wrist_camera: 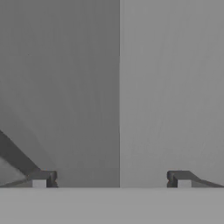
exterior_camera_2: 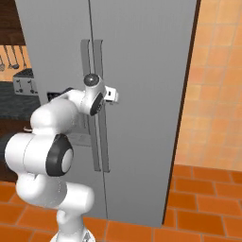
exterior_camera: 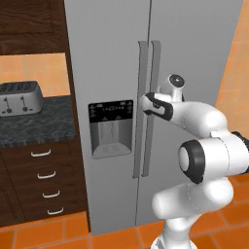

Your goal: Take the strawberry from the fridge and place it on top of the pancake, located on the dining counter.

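A: At the fridge [exterior_camera: 194, 44] front: gripper [wrist_camera: 111, 179] spread wide, nothing between dark tips, close to smooth matte grey doors. Both shut.

B: Beyond, left?

A: Long flat vertical handles [exterior_camera: 147, 97], black dispenser panel [exterior_camera: 111, 127], speckled black counter [exterior_camera: 36, 124], ribbed steel toaster [exterior_camera: 20, 97].

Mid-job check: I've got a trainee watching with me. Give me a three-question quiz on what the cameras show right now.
1. True or false: both doors of the fridge are closed.
2. The gripper is: A) open, holding nothing; B) shut on a handle; C) carrying a strawberry.
3. What appliance sits on the black counter left of the fridge?

Key: 1 true. 2 A, its fingers spread before the door seam. 3 the toaster.
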